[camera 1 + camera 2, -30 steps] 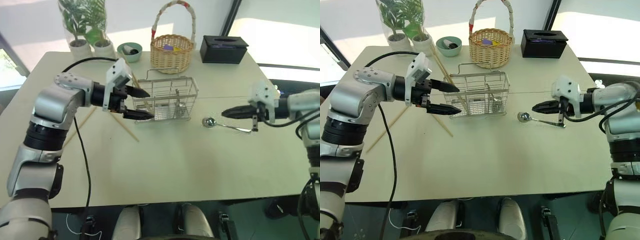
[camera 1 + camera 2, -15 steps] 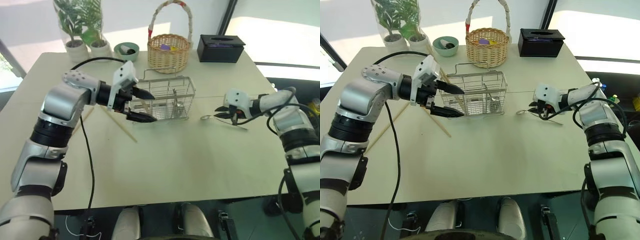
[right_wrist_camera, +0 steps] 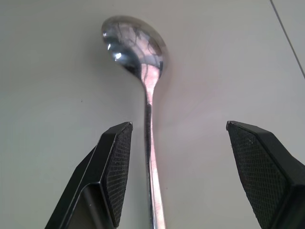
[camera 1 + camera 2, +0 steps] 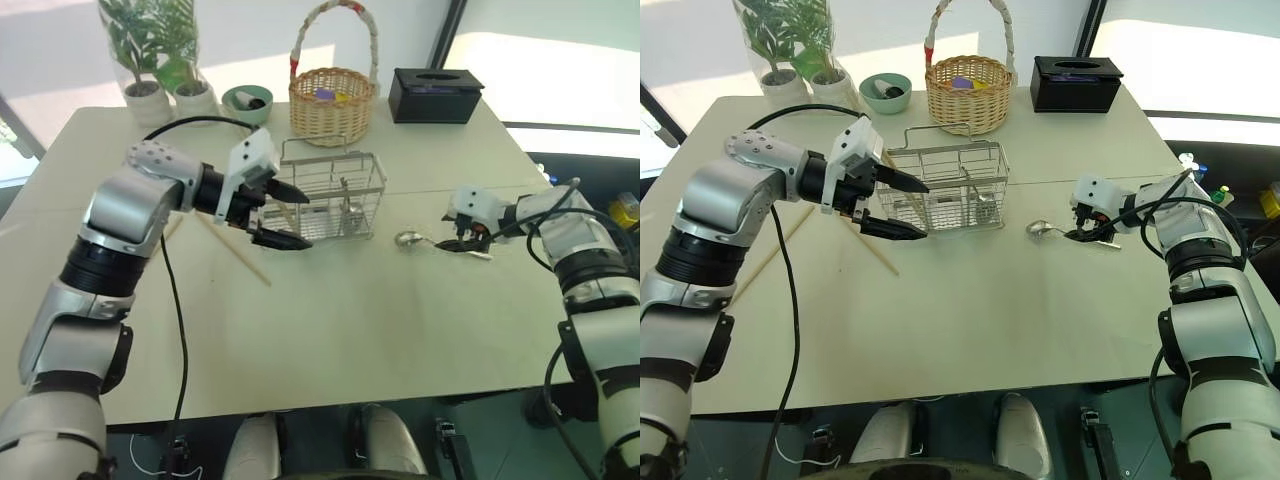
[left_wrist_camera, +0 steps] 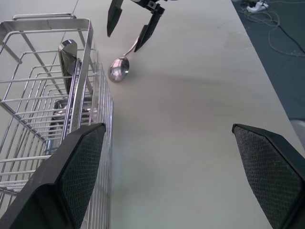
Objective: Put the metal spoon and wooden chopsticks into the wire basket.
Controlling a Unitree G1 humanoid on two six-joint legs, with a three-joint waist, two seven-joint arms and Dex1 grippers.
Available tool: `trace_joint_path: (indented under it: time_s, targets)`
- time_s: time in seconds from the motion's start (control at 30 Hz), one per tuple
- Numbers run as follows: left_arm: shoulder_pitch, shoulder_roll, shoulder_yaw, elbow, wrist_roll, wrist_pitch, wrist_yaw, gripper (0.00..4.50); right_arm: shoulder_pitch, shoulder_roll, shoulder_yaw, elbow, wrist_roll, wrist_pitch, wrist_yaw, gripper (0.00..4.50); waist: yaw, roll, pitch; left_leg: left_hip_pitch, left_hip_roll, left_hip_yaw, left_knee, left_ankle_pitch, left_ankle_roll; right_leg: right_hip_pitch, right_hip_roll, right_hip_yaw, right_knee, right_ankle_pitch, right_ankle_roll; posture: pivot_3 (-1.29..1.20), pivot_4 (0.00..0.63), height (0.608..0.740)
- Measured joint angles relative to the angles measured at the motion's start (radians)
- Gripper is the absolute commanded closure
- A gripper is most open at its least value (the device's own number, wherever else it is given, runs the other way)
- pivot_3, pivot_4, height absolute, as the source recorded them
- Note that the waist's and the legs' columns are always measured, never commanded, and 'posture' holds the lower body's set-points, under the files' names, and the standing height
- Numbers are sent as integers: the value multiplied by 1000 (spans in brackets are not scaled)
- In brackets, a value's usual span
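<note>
Steel spoon (image 3: 145,95) lies flat on the tabletop between the basket (image 4: 332,195) and the right edge, its thin handle inside the right gripper's (image 4: 1081,232) released jaws; closing off-centre could skid it away. Left gripper (image 4: 288,215) hangs released beside the basket.

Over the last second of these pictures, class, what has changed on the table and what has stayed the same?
The right gripper came down from above the table to the metal spoon and opened; its fingers now straddle the handle without closing on it. The spoon lies on the table as before. The left gripper stayed open beside the wire basket, and the wooden chopsticks stayed on the table.
</note>
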Motion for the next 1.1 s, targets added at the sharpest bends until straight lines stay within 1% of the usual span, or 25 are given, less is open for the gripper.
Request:
trace_joint_path:
  time_s: [0.3, 0.33, 0.4, 0.53, 0.57, 0.93, 1.1]
  targets:
    - [0, -6, -2, 0, 5, -1, -12, 0, 7, 40, -1, 18, -7, 6, -2, 1265, 1, 0, 0, 0, 0, 0, 0, 0, 0, 0, 0, 0, 0, 0, 0, 0, 150, 717]
    - [-1, -7, -2, 0, 6, -1, -13, 0, 7, 45, -2, 18, -6, 10, -4, 1489, 1, 0, 0, 0, 0, 0, 0, 0, 0, 0, 0, 0, 0, 0, 0, 0, 150, 717]
    - [-1, -8, -2, 1, 8, -1, -14, 0, 7, 59, -6, 20, -3, 26, -7, 2101, 0, 0, 0, 1, 0, 0, 0, 0, 0, 1, 0, 0, 0, 0, 0, 0, 150, 717]
    - [-8, -10, -2, 3, 14, -2, -15, 0, 10, 78, -7, 23, 4, 33, -4, 4126, -4, 0, 0, 1, 0, 0, 0, 0, 0, 1, 0, 0, 0, 0, 0, 0, 150, 717]
    - [-10, -10, -2, 5, 16, -2, -15, 0, 12, 79, -7, 23, 5, 33, -1, 4443, -4, 0, 0, 1, 0, 0, 0, 0, 0, 1, 0, 0, 0, 0, 0, 0, 150, 717]
    - [-13, -10, -1, 17, 18, -7, -8, 0, 20, 72, -24, 13, 20, 51, 18, 4443, -2, 0, 0, 1, 0, 0, 0, 0, 0, 1, 0, 0, 0, 0, 0, 0, 150, 717]
    - [-18, -9, 20, 32, 17, -15, 17, 0, 44, 33, -104, -118, 109, 61, 50, 4443, 1, 2, 1, 0, 0, 0, 0, 0, 0, 0, 0, 0, 0, 0, 0, 0, 150, 717]
